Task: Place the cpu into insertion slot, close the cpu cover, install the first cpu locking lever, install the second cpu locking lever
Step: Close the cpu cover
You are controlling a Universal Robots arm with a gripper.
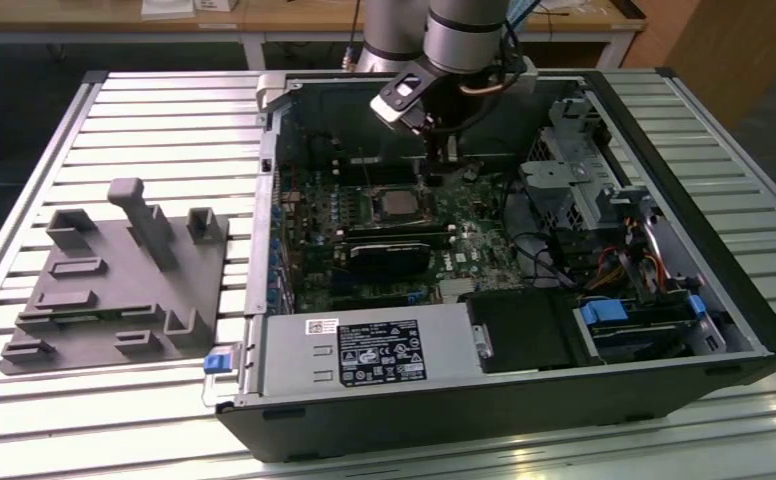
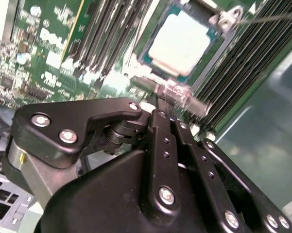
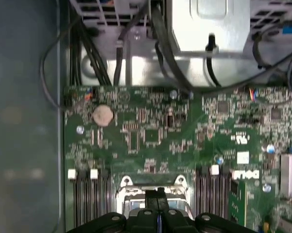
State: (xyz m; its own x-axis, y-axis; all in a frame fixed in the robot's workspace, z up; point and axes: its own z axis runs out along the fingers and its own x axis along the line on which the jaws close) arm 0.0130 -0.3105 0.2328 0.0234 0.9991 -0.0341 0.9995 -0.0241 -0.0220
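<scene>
The cpu [image 2: 180, 41] lies flat in the insertion slot [image 2: 211, 34] on the green board, its pale metal top showing; in the exterior view the cpu [image 1: 395, 205] sits mid-board. My gripper [image 2: 158, 101] hovers just beside the socket's edge with its two black fingers pressed together and nothing between them. A blurred silvery metal strip [image 2: 177, 92], perhaps the cpu cover's edge, lies right at the fingertips; whether they touch it I cannot tell. A thin wire lever [image 2: 229, 18] sticks up at the socket's far side. The gripper [image 3: 158, 194] stands over the socket's metal brackets [image 3: 127, 182].
Black memory slots [image 2: 111, 29] flank the socket. A black expansion card [image 1: 391, 255] sits near the cpu. Drive cage and cables [image 1: 588, 190] fill the exterior view's right side of the case. A grey fixture tray [image 1: 121, 280] lies outside on the slatted table.
</scene>
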